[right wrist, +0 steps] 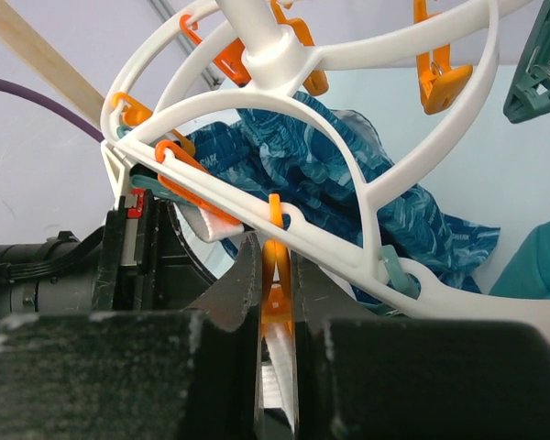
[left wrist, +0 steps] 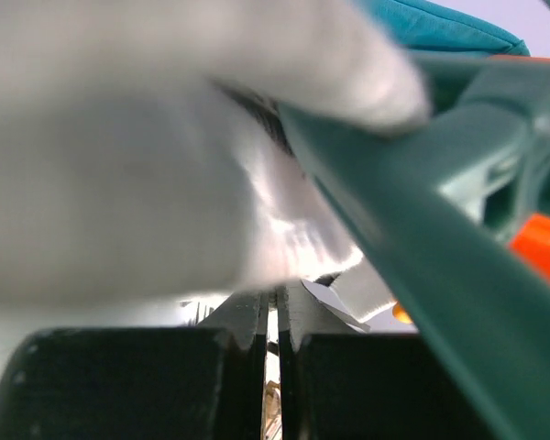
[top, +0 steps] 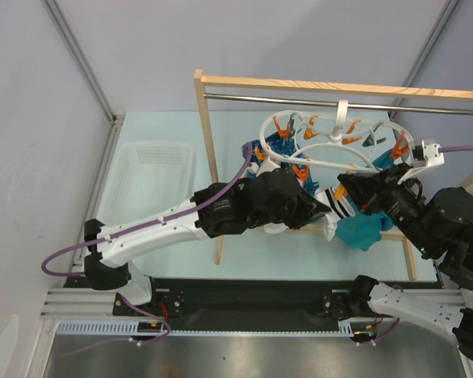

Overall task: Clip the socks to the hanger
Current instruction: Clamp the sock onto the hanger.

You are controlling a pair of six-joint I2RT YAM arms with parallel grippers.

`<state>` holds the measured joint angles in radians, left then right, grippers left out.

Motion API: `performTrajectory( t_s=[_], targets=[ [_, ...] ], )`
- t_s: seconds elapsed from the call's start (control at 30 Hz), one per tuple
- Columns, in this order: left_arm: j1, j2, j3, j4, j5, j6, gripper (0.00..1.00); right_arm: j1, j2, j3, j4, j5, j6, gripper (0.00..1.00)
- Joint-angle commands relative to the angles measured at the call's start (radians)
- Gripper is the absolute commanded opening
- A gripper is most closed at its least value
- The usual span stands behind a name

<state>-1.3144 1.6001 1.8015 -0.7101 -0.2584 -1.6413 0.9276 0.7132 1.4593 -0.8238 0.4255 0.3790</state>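
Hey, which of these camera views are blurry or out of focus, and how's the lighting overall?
Top external: evenly lit, sharp on the hanger, only soft shadows. Left wrist: badly out of focus, the sock a white smear across the upper left, the teal clip a soft bar. Right wrist: orange clip crisp, the near fingers blurred.

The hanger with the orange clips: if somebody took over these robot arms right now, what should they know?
Left gripper: shut, pinching a white sock under the near edge of the hanger.
Right gripper: shut on an orange clip, squeezing it.
Also on the hanger: a blue patterned cloth and a teal garment.
Done: the sock is up at the clip, not visibly clipped.
Left: probably feed the sock into the clip and release it, then the second sock, which I cannot pick out here.
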Motion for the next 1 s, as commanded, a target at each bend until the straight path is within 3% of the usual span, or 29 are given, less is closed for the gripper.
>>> performTrajectory(
  t_s=[0.0, 0.97],
  targets=[
    [-0.005, -0.048, -0.005, 0.029, 0.013, -0.026, 0.00, 0.010, -0.003, -0.031, -0.135, -0.034, -0.032, 0.00],
    [-0.006, -0.112, -0.079, 0.123, 0.022, 0.006, 0.00, 0.010, -0.057, -0.073, -0.138, -0.056, -0.049, 0.00]
  ],
)
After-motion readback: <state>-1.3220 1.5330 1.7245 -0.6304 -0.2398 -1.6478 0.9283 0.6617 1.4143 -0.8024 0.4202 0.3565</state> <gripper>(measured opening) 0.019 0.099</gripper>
